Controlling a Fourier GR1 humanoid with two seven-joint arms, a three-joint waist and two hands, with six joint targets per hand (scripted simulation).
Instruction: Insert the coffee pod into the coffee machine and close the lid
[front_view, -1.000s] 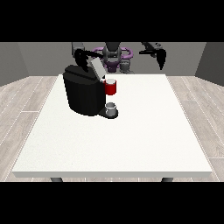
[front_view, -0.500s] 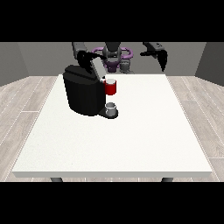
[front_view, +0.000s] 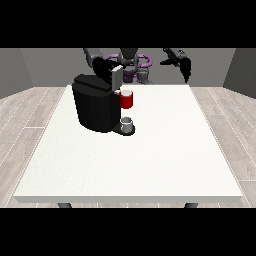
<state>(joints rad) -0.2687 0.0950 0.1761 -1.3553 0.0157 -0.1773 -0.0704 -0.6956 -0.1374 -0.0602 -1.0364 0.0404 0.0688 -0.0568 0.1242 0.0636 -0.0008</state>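
Note:
The black coffee machine (front_view: 95, 107) stands on the table's left half. A red pod holder (front_view: 127, 101) with a pale top sticks out of its front. I cannot tell whether a pod sits in it. The grey lid (front_view: 116, 76) is raised at the machine's top front. The hand at the view's left (front_view: 103, 66) sits right behind and against that lid, above the machine. The hand at the view's right (front_view: 181, 61) hangs in the air over the table's far right edge. Its fingers are relaxed and it holds nothing.
A small grey cup (front_view: 127, 123) stands on the machine's base under the red holder. The white table (front_view: 150, 160) stretches out to the front and right of the machine. The robot's body (front_view: 131, 62) is behind the far edge.
The hand at the view's left has shifted slightly against the lid on top of the machine. The hand at the view's right has drifted a little to the right.

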